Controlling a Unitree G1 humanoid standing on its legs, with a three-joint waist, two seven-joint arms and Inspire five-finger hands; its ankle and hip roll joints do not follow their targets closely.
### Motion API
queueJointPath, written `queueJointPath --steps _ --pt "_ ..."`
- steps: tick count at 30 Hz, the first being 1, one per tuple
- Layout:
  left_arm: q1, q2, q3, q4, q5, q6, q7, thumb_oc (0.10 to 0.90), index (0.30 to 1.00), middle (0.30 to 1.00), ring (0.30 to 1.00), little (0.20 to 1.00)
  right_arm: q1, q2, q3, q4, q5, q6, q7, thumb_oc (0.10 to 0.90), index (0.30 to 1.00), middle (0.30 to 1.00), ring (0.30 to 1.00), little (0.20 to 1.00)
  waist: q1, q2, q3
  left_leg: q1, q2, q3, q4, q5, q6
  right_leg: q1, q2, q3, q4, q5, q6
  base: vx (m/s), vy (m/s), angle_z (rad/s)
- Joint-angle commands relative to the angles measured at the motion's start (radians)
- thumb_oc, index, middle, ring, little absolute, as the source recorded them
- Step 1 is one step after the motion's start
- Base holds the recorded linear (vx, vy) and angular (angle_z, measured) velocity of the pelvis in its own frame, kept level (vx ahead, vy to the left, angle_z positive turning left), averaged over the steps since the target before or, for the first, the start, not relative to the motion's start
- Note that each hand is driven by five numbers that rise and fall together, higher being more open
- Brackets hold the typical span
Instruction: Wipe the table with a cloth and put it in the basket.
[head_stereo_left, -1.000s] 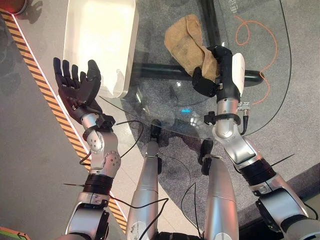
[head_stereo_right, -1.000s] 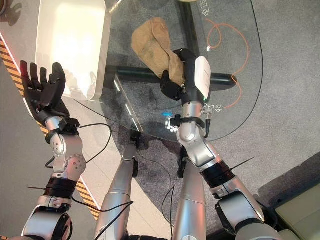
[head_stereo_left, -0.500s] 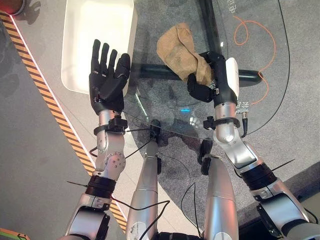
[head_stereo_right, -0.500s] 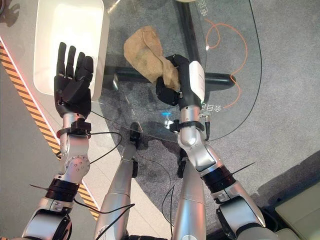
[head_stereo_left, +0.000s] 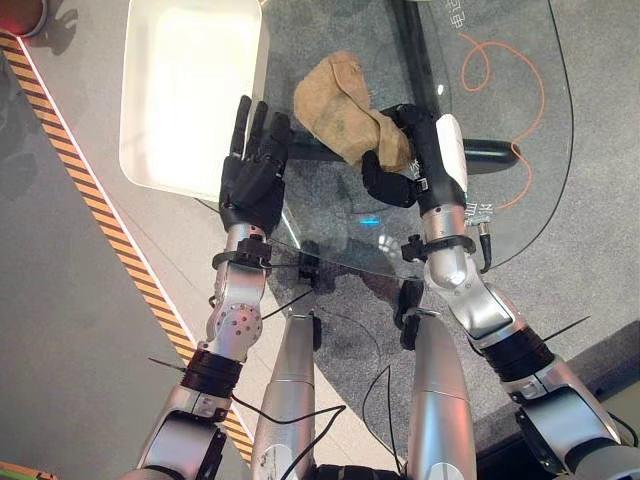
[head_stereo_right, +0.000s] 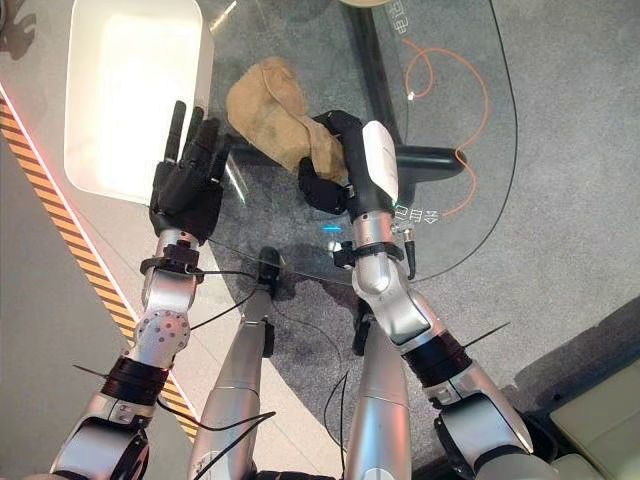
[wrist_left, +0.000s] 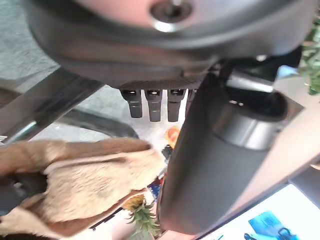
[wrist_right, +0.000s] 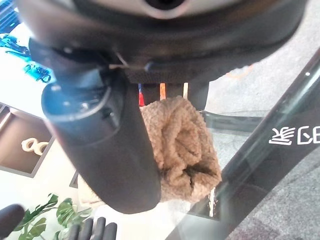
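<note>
A tan cloth (head_stereo_left: 345, 107) is held bunched above the round glass table (head_stereo_left: 520, 110), its near end gripped by my right hand (head_stereo_left: 395, 165). In the right wrist view the cloth (wrist_right: 177, 147) is rolled up between that hand's thumb and fingers. My left hand (head_stereo_left: 255, 170) is raised with fingers straight, palm turned toward the cloth, just left of it at the table's left edge and holding nothing. In the left wrist view the cloth (wrist_left: 75, 182) shows a short way past the straight fingers (wrist_left: 152, 102). The white basket (head_stereo_left: 190, 85) stands at the back left.
An orange cable (head_stereo_left: 500, 75) curls under the glass at the back right. A dark table leg bar (head_stereo_left: 500, 152) runs beneath the glass behind my right hand. A striped orange-black floor line (head_stereo_left: 90, 190) runs along the left.
My left hand has swung right from beside the basket toward the cloth. My right hand has carried the cloth leftward above the glass.
</note>
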Motion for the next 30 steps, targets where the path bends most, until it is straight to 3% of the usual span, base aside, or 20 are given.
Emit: queueJointPath --steps 1,30 --pt "-0.094 0.007 0.025 -0.093 -0.035 -0.015 -0.081 0.800 0.900 0.900 0.900 0.900 -0.147 0.023 -0.011 -0.224 -0.039 -0.154 0.002 0.100 0.300 0.300 0.300 0.200 -0.009 -0.024 -0.022 0.066 -0.111 0.117 0.078 -0.156 0.115 0.088 0.055 -0.039 -0.304 0.191 0.023 0.00 0.000 0.00" --pt "-0.135 -0.009 -0.021 -0.098 -0.031 0.030 -0.122 0.800 0.900 0.900 0.900 0.900 -0.203 0.041 0.072 -0.245 -0.034 -0.109 0.067 0.100 0.300 0.300 0.300 0.200 -0.004 -0.027 -0.022 0.073 -0.115 0.120 0.057 -0.149 0.112 0.097 0.050 -0.047 -0.331 0.201 0.024 0.00 0.000 0.00"
